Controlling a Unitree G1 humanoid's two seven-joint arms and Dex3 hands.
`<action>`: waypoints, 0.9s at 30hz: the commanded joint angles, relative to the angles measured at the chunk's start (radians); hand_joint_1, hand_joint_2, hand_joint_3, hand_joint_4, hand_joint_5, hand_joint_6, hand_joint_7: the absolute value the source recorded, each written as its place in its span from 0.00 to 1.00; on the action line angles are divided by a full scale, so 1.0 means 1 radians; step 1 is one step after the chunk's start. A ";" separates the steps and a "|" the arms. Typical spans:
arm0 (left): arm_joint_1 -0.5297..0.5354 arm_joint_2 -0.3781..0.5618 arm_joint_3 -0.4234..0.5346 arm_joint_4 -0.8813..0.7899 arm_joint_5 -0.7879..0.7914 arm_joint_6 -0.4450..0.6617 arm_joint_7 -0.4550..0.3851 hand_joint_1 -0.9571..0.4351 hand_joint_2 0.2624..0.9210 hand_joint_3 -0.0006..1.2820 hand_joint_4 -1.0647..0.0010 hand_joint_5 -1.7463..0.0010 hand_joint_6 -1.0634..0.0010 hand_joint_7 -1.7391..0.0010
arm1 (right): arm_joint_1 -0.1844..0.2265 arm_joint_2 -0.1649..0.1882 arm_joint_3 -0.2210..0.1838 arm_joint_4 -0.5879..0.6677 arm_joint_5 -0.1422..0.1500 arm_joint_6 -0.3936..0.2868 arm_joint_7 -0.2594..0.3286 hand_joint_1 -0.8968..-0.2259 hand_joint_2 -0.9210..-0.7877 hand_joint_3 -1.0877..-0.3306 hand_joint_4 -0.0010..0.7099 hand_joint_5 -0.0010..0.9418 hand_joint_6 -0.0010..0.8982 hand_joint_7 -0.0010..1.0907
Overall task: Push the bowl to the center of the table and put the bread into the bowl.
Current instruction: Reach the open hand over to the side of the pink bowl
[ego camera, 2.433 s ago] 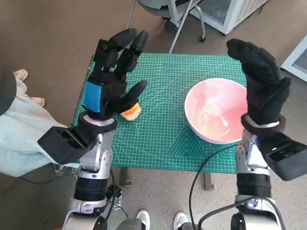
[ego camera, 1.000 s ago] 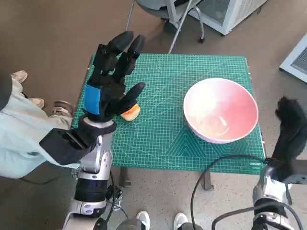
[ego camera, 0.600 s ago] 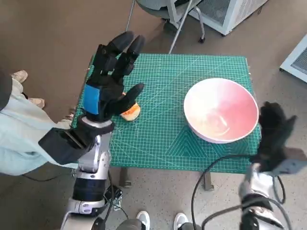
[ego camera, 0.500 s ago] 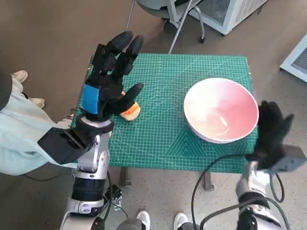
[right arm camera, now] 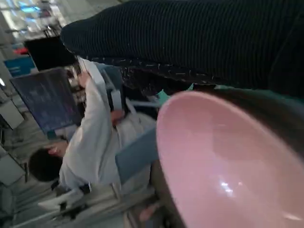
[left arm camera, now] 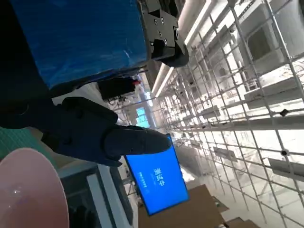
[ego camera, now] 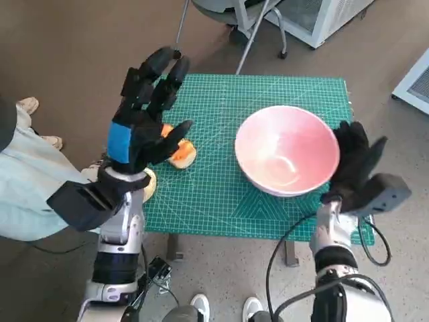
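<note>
Bowl (ego camera: 286, 149), pink and wide, stood on the green table (ego camera: 221, 194) toward its right edge, and my right robot hand (ego camera: 354, 164) pressed flat against its right outer wall, fingers spread, holding nothing. Bread (ego camera: 181, 153) lay near the left edge of the table, well apart from the bowl. My left robot hand (ego camera: 144, 114) hovered above the bread with its fingers apart and held nothing. A person (right arm camera: 92, 142) in pale clothes sat to the left of the table.

Bare green mat (ego camera: 221, 194) lies open across the frame's middle between the bread (ego camera: 181, 155) and the bowl (ego camera: 286, 149). My left hand (ego camera: 144, 117) hangs over the bread; my right hand (ego camera: 355, 164) blocks the bowl's right side.
</note>
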 commanded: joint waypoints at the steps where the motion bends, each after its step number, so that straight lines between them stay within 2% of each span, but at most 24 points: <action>1: 0.024 0.010 0.009 -0.029 -0.005 -0.004 0.001 0.35 1.00 0.18 0.67 0.99 0.88 0.76 | -0.035 0.022 -0.014 0.022 0.014 0.054 -0.030 0.73 0.00 0.32 0.38 0.00 0.13 0.55; 6: 0.040 0.013 0.013 -0.042 0.001 -0.003 0.006 0.35 1.00 0.18 0.67 1.00 0.85 0.79 | -0.077 0.036 -0.025 0.026 0.026 0.091 -0.040 0.74 0.00 0.33 0.35 0.00 0.09 0.60; 13: 0.060 0.022 0.020 -0.057 -0.002 0.002 0.004 0.34 1.00 0.18 0.66 1.00 0.84 0.81 | -0.122 0.062 -0.028 0.032 0.022 0.129 -0.058 0.68 0.00 0.35 0.33 0.00 0.05 0.62; 16: 0.072 0.031 0.026 -0.068 -0.010 0.008 0.000 0.34 1.00 0.18 0.66 1.00 0.83 0.81 | -0.133 0.066 -0.021 0.034 0.010 0.144 -0.073 0.67 0.00 0.35 0.32 0.00 0.05 0.62; 19: 0.082 0.040 0.031 -0.074 -0.011 0.011 -0.002 0.34 1.00 0.17 0.66 1.00 0.81 0.84 | -0.139 0.064 -0.010 0.036 -0.005 0.158 -0.084 0.64 0.00 0.34 0.32 0.00 0.05 0.67; 27: 0.098 0.113 0.058 -0.055 0.002 0.003 -0.028 0.33 1.00 0.18 0.66 1.00 0.78 0.85 | -0.143 0.036 0.022 0.030 -0.041 0.167 -0.090 0.64 0.00 0.33 0.34 0.01 0.04 0.70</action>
